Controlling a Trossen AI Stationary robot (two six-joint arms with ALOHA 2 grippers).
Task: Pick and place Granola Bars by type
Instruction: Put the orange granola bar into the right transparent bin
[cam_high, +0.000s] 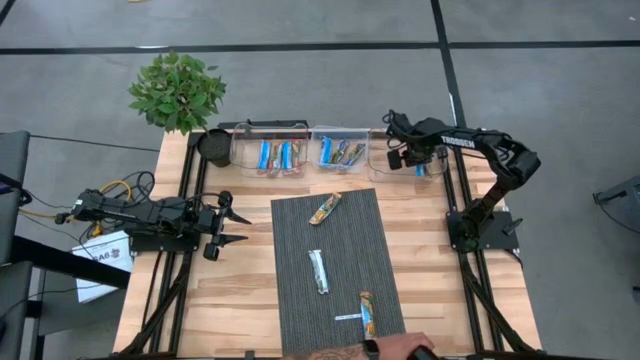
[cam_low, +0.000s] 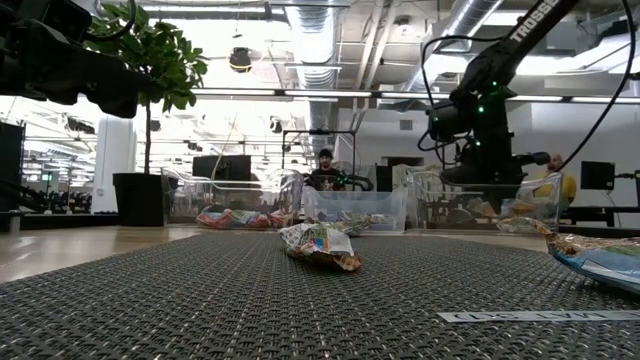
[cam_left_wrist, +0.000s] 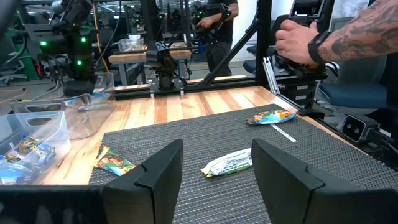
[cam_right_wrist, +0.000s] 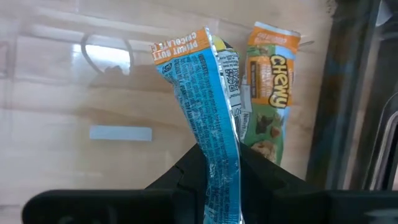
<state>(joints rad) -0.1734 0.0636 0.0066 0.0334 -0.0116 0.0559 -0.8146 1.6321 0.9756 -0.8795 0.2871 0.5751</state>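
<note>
While a blue bar (cam_right_wrist: 208, 106) is pinched in the right hand (cam_right_wrist: 219, 163) over the right bin (cam_high: 400, 160), the left hand (cam_high: 228, 228) is held spread and empty at the table's (cam_high: 240, 290) left edge. Three bars (cam_high: 318, 270) are spread on the grey mat (cam_high: 300, 320), others sorted in the clear bins. A plant (cam_high: 177, 92) is set at the corner. A person's hand (cam_high: 400, 347) is seen at the near edge.
</note>
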